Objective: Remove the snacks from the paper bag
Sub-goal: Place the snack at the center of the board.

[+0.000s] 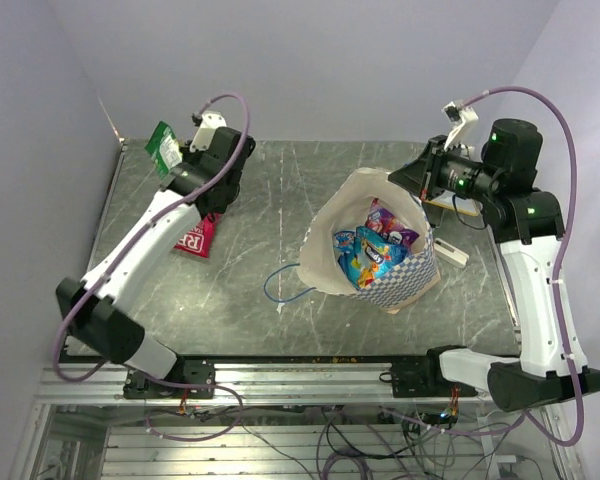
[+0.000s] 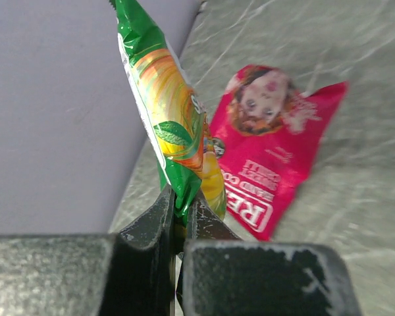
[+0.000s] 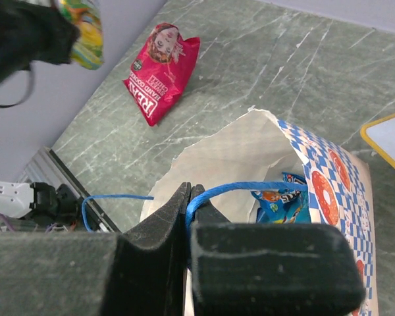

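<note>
Where the top camera looks down, the bag [image 1: 345,205] stands open right of the middle of the table [image 1: 280,180], with blue packets [image 1: 368,258] and a purple packet [image 1: 398,235] inside it. The left gripper [image 1: 175,165] is at the far left corner, pinching a green packet [image 1: 163,148] clear of the table. A red packet [image 1: 195,238] lies flat under that arm, well apart from the bag. The right gripper [image 1: 405,180] is at the bag's far rim, a white block [image 1: 450,252] lies just beside the bag on its right, and a loose cord [image 1: 280,285] trails onto the table at its left. In the left wrist view, the jaws are pressed onto the lower end of the green packet, which stands up from them. The red packet lies on the table beyond, its "REAL" lettering nearest the camera. In the right wrist view, the jaws are closed on the bag's other cord [image 3: 250,187], which runs across the open mouth. Blue packets show in the bag below it, and the red packet lies far off near the wall.
</note>
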`<state>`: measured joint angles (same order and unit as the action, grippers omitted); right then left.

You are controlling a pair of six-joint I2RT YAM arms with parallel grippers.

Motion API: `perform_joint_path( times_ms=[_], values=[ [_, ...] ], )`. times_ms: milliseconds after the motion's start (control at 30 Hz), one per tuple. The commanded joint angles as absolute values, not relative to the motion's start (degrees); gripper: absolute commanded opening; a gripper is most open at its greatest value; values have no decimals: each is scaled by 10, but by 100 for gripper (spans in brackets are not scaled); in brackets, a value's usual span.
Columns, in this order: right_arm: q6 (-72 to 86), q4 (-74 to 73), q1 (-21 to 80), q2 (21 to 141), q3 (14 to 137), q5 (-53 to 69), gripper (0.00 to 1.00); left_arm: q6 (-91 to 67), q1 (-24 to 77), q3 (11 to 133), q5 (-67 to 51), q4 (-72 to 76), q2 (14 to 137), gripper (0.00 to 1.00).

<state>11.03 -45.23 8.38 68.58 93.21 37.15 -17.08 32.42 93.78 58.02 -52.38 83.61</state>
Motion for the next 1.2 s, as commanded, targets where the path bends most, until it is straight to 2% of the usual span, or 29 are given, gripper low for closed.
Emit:
perform_joint_path(
  times_ms=[0, 167, 467, 633, 967, 1100, 1167],
  values=[
    [111, -447, 89, 692, 952, 401, 0, -29, 256, 870, 624, -322, 862, 7],
    [103, -452, 89, 697, 947, 404, 0, 143, 223, 788, 578, -154, 915, 7],
    [91, -434, 89, 719, 947, 401, 0, 319, 207, 775, 556, -107, 1037, 7],
    [90, -427, 89, 731, 947, 409, 0, 313, 209, 774, 564, -133, 1079, 7],
    [88, -425, 97, 741, 953, 403, 0, 206, 213, 819, 449, -225, 1144, 8],
    [84, -429, 96, 732, 949, 393, 0, 177, 213, 819, 429, -259, 1162, 13],
    [84, -431, 97, 729, 947, 390, 0, 170, 213, 815, 428, -260, 1165, 20]
  ],
)
